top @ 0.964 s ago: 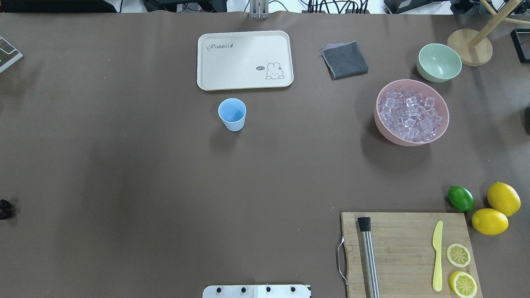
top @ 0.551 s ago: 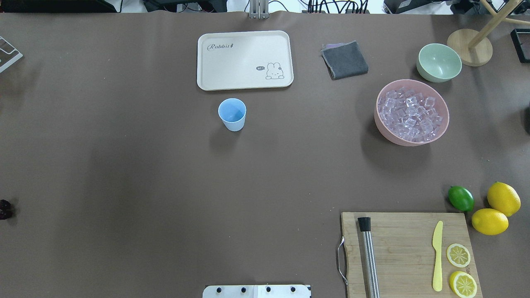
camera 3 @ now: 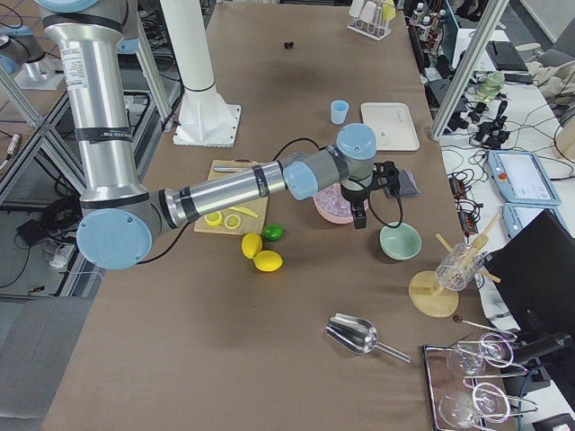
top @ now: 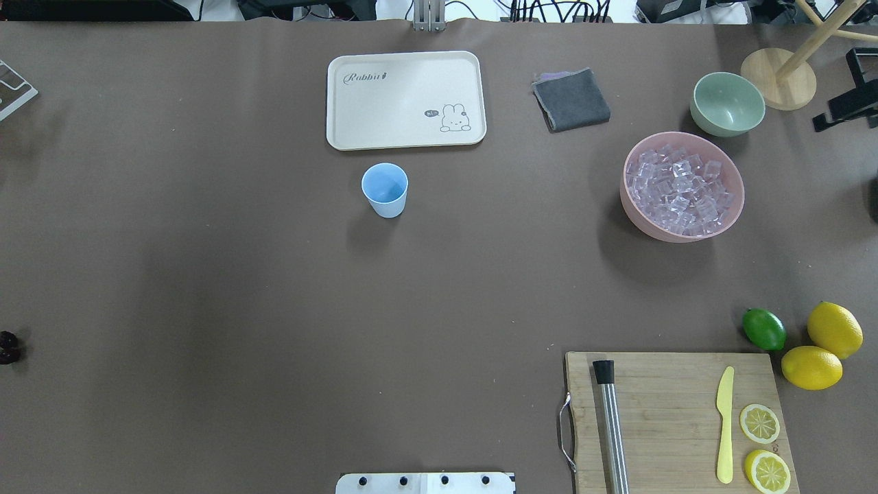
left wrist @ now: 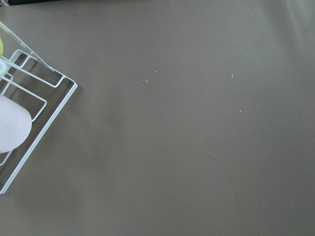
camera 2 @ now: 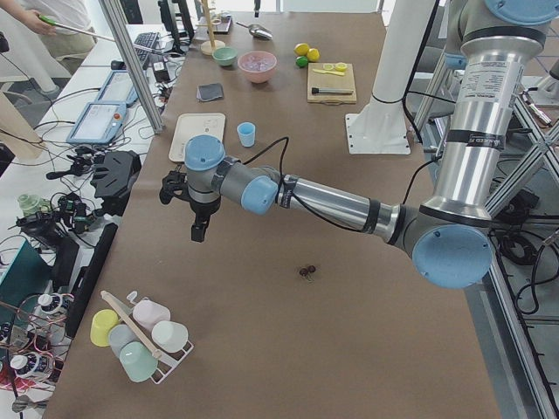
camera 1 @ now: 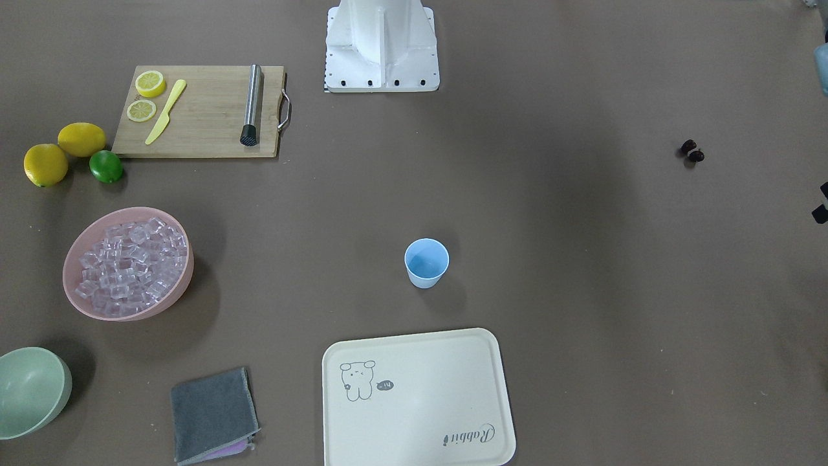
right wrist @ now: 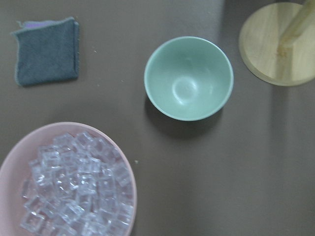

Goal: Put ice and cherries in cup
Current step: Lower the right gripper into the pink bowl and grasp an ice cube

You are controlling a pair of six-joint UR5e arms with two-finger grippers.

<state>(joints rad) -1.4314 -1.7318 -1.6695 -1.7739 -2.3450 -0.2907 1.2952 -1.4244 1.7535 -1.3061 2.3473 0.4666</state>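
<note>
The light-blue cup stands upright and empty near the table's middle, in front of the tray; it also shows in the front view. The ice fills a pink bowl at the right and shows in the right wrist view. The dark cherries lie on the cloth far to the left, at the overhead view's edge. My right gripper hangs above the gap between pink and green bowls. My left gripper hangs over bare cloth beyond the cherries. Both are open.
A cream tray, a grey cloth, a green bowl and a wooden stand lie at the back. A cutting board with muddler, knife and lemon slices, a lime and lemons are front right. A cup rack stands far left.
A dark part of my right gripper has come into the overhead view at its right edge, beside the wooden stand. Cup, ice and cherries have not moved.
</note>
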